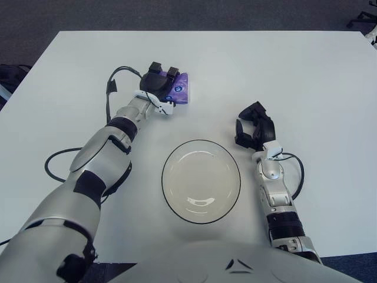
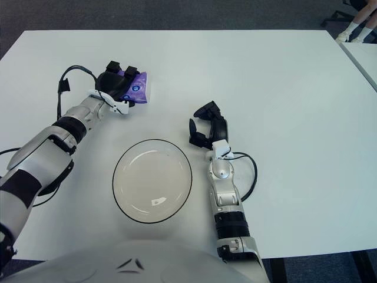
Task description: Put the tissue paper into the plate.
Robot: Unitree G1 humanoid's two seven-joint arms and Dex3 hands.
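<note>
Grabbing stage: left hand (image 1: 158, 81) sits on top of the tissue paper (image 1: 179, 90), dark fingers curled over the purple pack, looks clamped on it, though whether it's a firm grasp is hard to say.
Progress: early days I'd guess. Pack isn't in the plate (image 1: 168, 158) yet, so the lift, the carry and the drop are all left.
Tissue location: far part of the white worktop (image 1: 306, 76), just left of the middle, well apart from the plate, up and to the left of it. Can't tell if it's off the surface or just resting there.
Tissue vs hand: pack pokes out on the right side of the hand, mostly under the fingers.
Plate: nothing in it, sitting near the robot's body.
Right hand (image 1: 253, 127): idle just right of the plate, fingers curled, holding nothing.
</note>
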